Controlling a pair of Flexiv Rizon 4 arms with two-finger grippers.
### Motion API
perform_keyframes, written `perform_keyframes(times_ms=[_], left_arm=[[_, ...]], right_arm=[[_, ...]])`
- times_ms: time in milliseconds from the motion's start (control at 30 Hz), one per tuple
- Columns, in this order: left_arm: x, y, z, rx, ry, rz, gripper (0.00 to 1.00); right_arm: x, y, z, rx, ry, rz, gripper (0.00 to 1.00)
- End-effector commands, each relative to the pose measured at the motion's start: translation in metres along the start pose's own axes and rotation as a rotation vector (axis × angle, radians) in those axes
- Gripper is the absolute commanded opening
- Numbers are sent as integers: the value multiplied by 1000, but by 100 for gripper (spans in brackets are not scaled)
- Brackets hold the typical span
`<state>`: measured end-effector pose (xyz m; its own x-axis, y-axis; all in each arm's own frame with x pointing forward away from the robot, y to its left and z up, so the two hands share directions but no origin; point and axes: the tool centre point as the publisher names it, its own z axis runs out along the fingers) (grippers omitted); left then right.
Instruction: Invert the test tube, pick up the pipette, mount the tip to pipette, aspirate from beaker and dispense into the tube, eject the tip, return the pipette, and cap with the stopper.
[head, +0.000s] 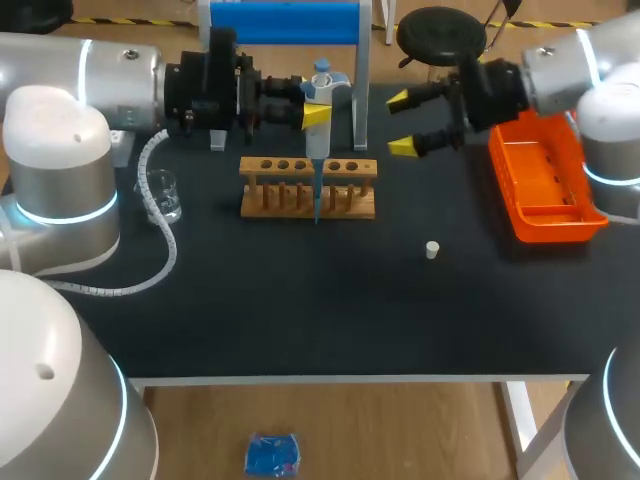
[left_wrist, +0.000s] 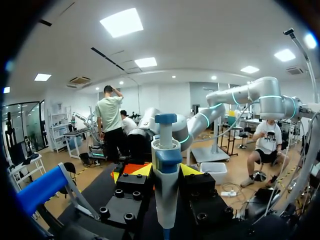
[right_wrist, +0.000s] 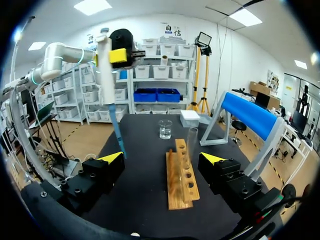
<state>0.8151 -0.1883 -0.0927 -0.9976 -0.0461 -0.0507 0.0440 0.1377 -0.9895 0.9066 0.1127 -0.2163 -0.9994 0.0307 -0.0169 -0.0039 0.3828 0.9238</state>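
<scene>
White stopper (head: 432, 250) lay alone toward the table's front, right of the wooden rack (head: 308, 168). Left gripper (head: 318, 115) clenched on the pipette (head: 322, 85) — held upright, its blue tip (head: 317, 200) down at the rack's middle. Right gripper (head: 401, 122) splayed wide, empty, near the orange tray (head: 545, 190). Beaker (head: 165, 195) stood left of the rack

The white pipette (head: 318, 143) with a blue cap hangs upright in the left gripper (head: 316, 116), its blue tip (head: 317, 200) pointing down by the wooden rack (head: 300, 205). A clear test tube (right_wrist: 192, 141) stands upright in the rack. The glass beaker (head: 163, 195) and the small white stopper (head: 432, 250) sit well apart on the counter (head: 300, 310).
</scene>
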Motion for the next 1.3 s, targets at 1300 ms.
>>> perform_keyframes(times_ms=[1300], left_arm=[[0,0,1,3,-3,2,0]], right_arm=[[112,65,-10,-325,131,-16,100]])
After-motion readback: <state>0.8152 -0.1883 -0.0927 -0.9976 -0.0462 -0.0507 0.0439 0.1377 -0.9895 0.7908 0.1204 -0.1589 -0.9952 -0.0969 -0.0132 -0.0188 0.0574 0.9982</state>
